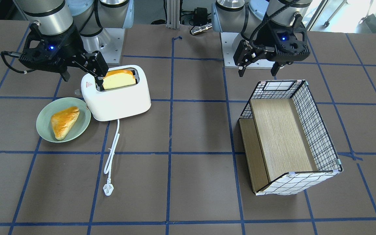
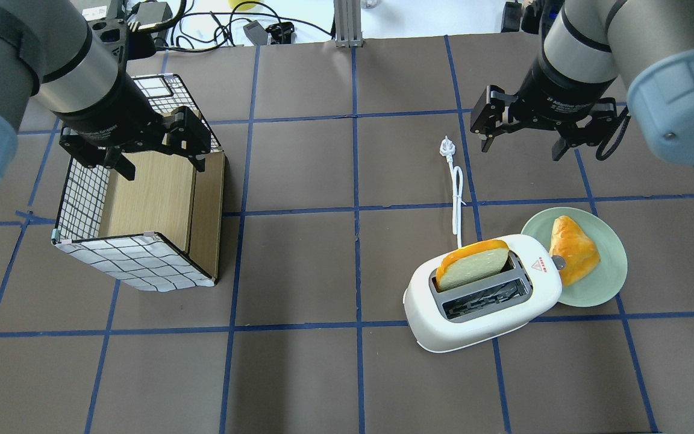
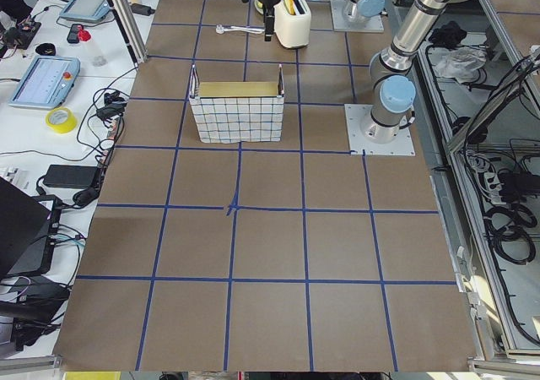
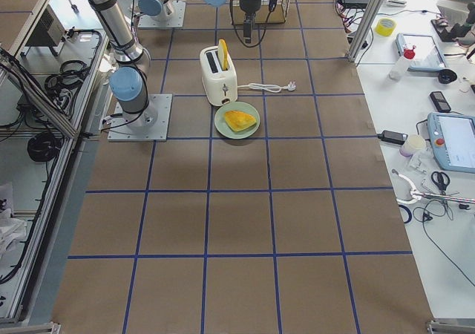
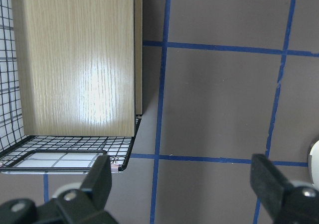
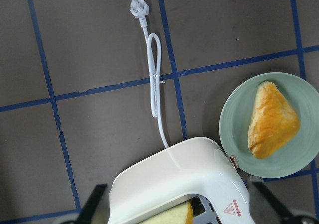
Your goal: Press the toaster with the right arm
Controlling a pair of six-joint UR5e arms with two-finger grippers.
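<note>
The white two-slot toaster (image 1: 119,101) (image 2: 491,319) stands beside a green plate, with a bread slice (image 2: 473,265) upright in one slot. Its lever knob (image 2: 558,261) sticks out at the end facing the plate. Its cord and plug (image 2: 454,187) lie on the table. My right gripper (image 2: 525,129) (image 1: 82,73) is open and empty. It hovers above the table, over the cord side of the toaster and apart from it. In the right wrist view the toaster (image 6: 174,179) sits low between the fingers (image 6: 97,199). My left gripper (image 2: 160,163) (image 1: 258,70) is open and empty over the basket.
A green plate (image 2: 606,283) (image 1: 44,130) with a golden pastry (image 2: 573,250) touches the toaster's lever end. A wire basket (image 2: 82,199) (image 1: 315,130) with a wooden board inside lies on its side under the left arm; it also shows in the left wrist view (image 5: 75,59).
</note>
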